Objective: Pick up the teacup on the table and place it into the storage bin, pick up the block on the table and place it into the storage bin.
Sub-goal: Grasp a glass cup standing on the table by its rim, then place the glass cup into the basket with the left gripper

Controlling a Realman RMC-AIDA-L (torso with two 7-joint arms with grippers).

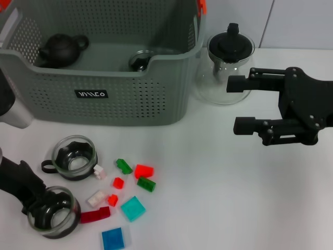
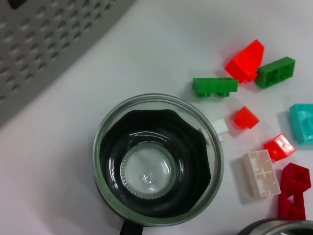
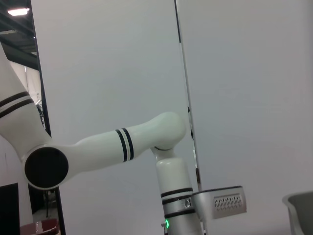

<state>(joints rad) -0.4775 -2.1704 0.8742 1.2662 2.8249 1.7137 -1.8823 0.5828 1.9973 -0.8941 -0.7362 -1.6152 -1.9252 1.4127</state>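
Note:
Two glass teacups with black liners stand on the white table. One teacup [image 1: 74, 158] [image 2: 156, 166] is in front of the storage bin [image 1: 104, 73]. The other teacup [image 1: 52, 212] [image 2: 279, 227] is nearer the front edge, and my left gripper [image 1: 39, 205] is at its left rim. Small blocks lie to the right of the cups, among them a green block [image 1: 124, 166] [image 2: 215, 86], a red one [image 1: 144, 171] [image 2: 245, 60], a white one [image 1: 96, 198] [image 2: 261, 173], a teal tile [image 1: 133, 208] and a blue tile [image 1: 113, 239]. My right gripper [image 1: 234, 104] hangs open over the table at the right and holds nothing.
Inside the bin are a dark teapot [image 1: 62, 49] and a glass cup [image 1: 140, 60]. A glass teapot with a black lid [image 1: 229, 65] stands right of the bin, just behind the right gripper. The right wrist view shows mostly a wall and a white robot arm [image 3: 122, 144].

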